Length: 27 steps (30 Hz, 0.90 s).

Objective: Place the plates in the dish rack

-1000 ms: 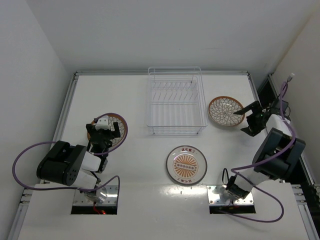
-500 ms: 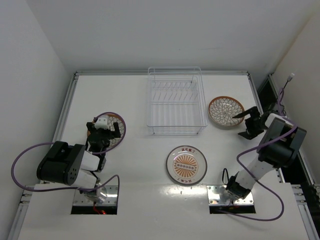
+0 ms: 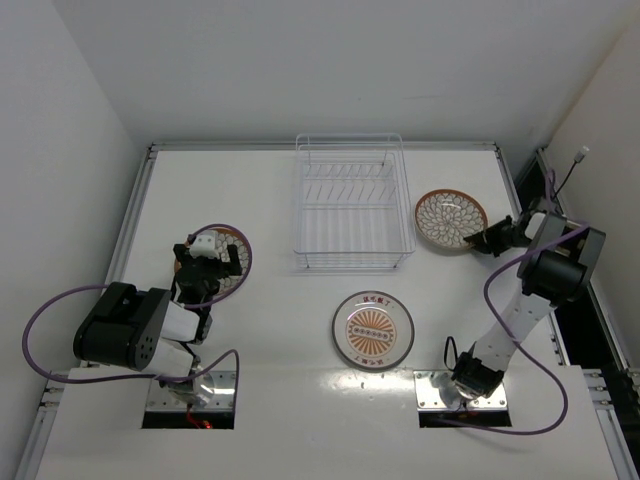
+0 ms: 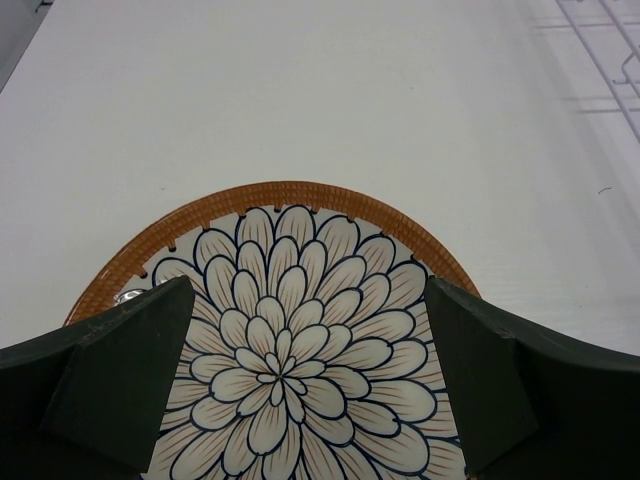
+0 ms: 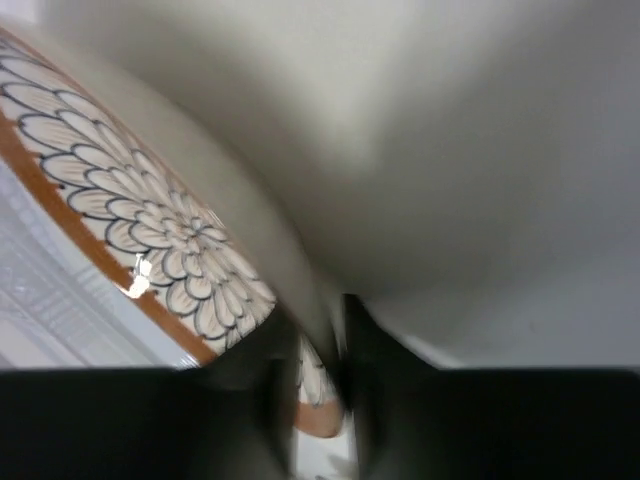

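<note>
A brown-rimmed petal-pattern plate [image 3: 236, 243] lies on the table at the left, and my left gripper [image 3: 212, 265] hovers over it, open. In the left wrist view this plate [image 4: 290, 330] fills the space between the spread fingers [image 4: 130, 360] of the left gripper [image 4: 308, 300]. A matching plate [image 3: 450, 217] sits right of the dish rack [image 3: 352, 205]. My right gripper [image 3: 478, 240] is shut on its right rim. The right wrist view, blurred, shows that plate [image 5: 150, 220] pinched at its edge in the right gripper [image 5: 320, 350]. A white plate with an orange sunburst [image 3: 373, 329] lies in front of the rack.
The white wire rack stands at the back middle with nothing in it. White walls close off the table at the left, back and right. Purple cables loop from both arm bases at the near edge.
My right gripper has swung in to the right plate's rim and shut on it. The left arm and its plate have stayed put.
</note>
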Each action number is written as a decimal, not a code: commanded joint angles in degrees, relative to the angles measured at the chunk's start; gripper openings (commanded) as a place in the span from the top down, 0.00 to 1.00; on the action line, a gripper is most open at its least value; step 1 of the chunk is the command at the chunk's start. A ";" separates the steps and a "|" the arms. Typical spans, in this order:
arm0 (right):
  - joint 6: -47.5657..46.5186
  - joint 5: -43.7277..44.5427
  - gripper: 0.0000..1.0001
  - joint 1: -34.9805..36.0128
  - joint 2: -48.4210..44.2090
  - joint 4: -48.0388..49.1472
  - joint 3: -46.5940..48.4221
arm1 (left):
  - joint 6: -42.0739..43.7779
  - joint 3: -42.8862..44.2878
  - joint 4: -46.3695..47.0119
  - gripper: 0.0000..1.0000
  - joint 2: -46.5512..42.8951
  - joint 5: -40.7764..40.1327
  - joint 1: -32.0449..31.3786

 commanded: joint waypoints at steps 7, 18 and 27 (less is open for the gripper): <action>-2.51 0.72 1.00 1.78 -3.25 -1.39 6.69 | -0.52 1.11 4.79 0.00 -0.58 1.62 0.76; -5.07 21.36 1.00 8.53 -28.48 -9.32 11.45 | -0.52 1.11 4.79 0.00 -0.58 1.01 0.76; -9.54 42.46 1.00 24.96 -35.65 -11.32 21.18 | 0.01 1.11 4.79 0.00 -0.58 -2.95 -0.91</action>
